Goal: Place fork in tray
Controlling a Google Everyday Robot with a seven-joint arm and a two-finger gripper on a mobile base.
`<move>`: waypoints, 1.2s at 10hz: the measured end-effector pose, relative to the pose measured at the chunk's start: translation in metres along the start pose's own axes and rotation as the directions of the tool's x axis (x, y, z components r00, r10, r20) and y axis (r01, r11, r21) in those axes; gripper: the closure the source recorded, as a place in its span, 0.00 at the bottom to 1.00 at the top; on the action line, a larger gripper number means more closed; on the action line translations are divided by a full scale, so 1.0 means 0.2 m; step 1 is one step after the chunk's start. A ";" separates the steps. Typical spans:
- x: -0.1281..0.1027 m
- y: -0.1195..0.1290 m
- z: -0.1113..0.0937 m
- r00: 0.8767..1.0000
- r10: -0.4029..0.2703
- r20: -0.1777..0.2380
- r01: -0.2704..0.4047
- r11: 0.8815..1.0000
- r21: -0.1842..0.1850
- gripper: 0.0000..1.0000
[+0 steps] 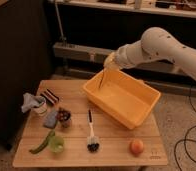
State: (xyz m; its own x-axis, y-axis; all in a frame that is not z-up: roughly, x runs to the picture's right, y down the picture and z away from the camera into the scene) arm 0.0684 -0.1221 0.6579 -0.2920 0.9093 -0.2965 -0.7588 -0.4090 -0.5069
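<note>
The fork is a thin silvery strip hanging down from my gripper, tilted a little to the left. Its lower end is over the inside of the yellow-orange tray, near its left corner. The gripper sits at the end of the white arm that reaches in from the upper right. It is shut on the fork's top end, above the tray's left corner. The tray stands tilted on the right half of the wooden table.
A brush with a dark bristle head lies in front of the tray. An orange fruit is at the front right. A green cup, a green pod, a dark cup, cloths and a striped item fill the left side.
</note>
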 end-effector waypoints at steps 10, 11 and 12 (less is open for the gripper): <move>-0.11 -0.67 0.13 0.975 0.166 0.149 -0.183 0.976 0.114 0.92; -0.12 -0.70 0.15 0.970 0.189 0.153 -0.206 0.973 0.104 0.92; -0.12 -0.72 0.17 0.963 0.222 0.152 -0.236 0.969 0.080 0.92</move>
State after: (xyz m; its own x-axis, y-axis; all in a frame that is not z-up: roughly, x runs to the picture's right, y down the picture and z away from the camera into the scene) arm 0.1636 -0.0823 0.7658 -0.5378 0.7968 -0.2753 -0.7128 -0.6042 -0.3562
